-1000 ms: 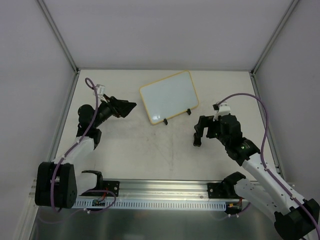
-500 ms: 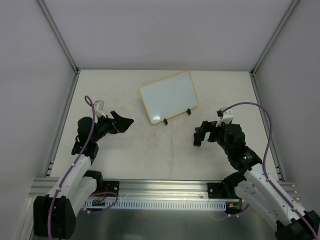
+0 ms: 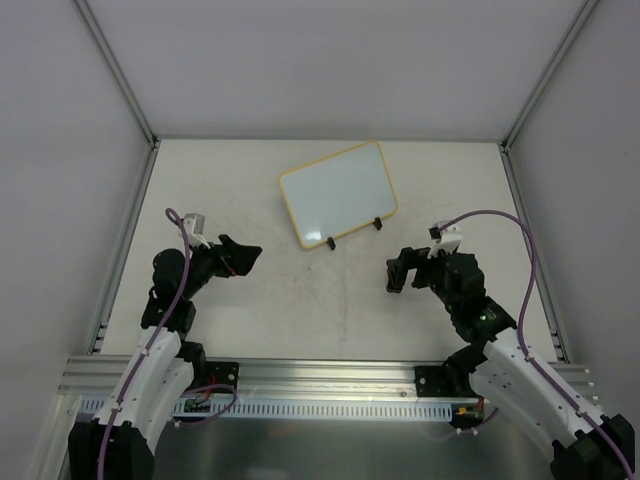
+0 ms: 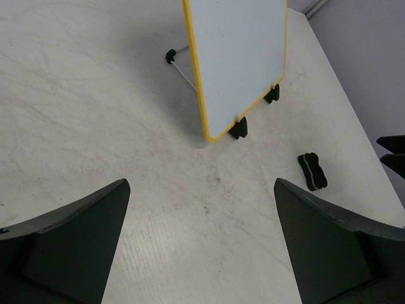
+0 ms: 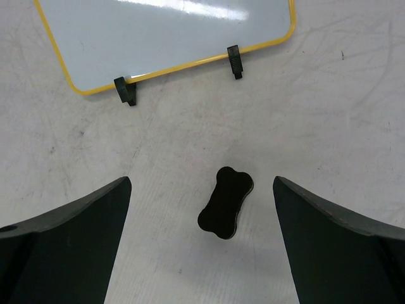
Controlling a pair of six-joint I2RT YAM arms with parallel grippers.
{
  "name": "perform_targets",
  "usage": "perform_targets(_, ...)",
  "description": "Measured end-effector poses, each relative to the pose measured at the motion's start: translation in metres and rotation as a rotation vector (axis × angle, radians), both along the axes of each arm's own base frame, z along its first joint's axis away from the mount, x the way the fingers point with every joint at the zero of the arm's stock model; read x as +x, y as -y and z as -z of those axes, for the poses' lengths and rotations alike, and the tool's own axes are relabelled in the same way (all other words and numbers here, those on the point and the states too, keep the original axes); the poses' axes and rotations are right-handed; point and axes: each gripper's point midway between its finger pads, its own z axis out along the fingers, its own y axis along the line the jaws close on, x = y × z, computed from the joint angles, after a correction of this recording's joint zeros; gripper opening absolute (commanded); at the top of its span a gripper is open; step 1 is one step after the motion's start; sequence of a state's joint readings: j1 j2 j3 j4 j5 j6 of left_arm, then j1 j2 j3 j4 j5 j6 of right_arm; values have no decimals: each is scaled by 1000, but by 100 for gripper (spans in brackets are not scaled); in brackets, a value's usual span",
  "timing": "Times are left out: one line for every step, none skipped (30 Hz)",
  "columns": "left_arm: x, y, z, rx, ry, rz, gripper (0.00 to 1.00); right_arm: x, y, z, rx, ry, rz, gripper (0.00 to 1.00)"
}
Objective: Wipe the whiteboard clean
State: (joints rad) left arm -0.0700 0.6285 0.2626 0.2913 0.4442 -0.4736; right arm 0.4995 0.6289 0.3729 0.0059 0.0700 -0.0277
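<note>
The whiteboard stands tilted on two black clip feet at the back middle of the table; its face looks blank. It also shows in the left wrist view and the right wrist view. A small black bone-shaped eraser lies flat on the table in front of the board, between and just beyond my right gripper's open fingers, untouched. The eraser also shows in the left wrist view. In the top view my right gripper covers it. My left gripper is open and empty, left of the board; the left wrist view shows bare table between its fingers.
The table is pale and scuffed, with white walls on three sides and metal posts at the back corners. An aluminium rail runs along the near edge by the arm bases. A thin support leg props the board from behind.
My left gripper has drawn back toward the near edge, away from the board. My right arm shifted slightly; its gripper stays over the eraser.
</note>
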Motion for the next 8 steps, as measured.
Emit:
perform_targets(0, 0, 1, 2, -2, -2, 99, 0, -1, -1, 4, 5, -3, 99)
perform_targets(1, -1, 1, 4, -4, -5, 99, 1, -1, -3, 8, 11, -4, 99)
perform_targets(1, -1, 3, 5, -8, -8, 99, 1, -1, -4, 10, 14, -4, 99)
perform_targets(1, -1, 4, 6, -14, -8, 99, 1, -2, -4, 11, 16, -5, 99)
perform_targets(2, -1, 5, 6, -19, -8, 99, 1, -2, -5, 12, 17, -6, 99)
perform_targets(2, -1, 6, 7, -23, -9, 99, 1, -2, -5, 12, 18, -6, 99)
perform_targets(2, -1, 7, 7, -24, -9, 99, 1, -2, -5, 12, 18, -7, 99)
perform_targets(1, -1, 7, 7, -25, -9, 99, 1, -2, -5, 13, 17, -7, 99)
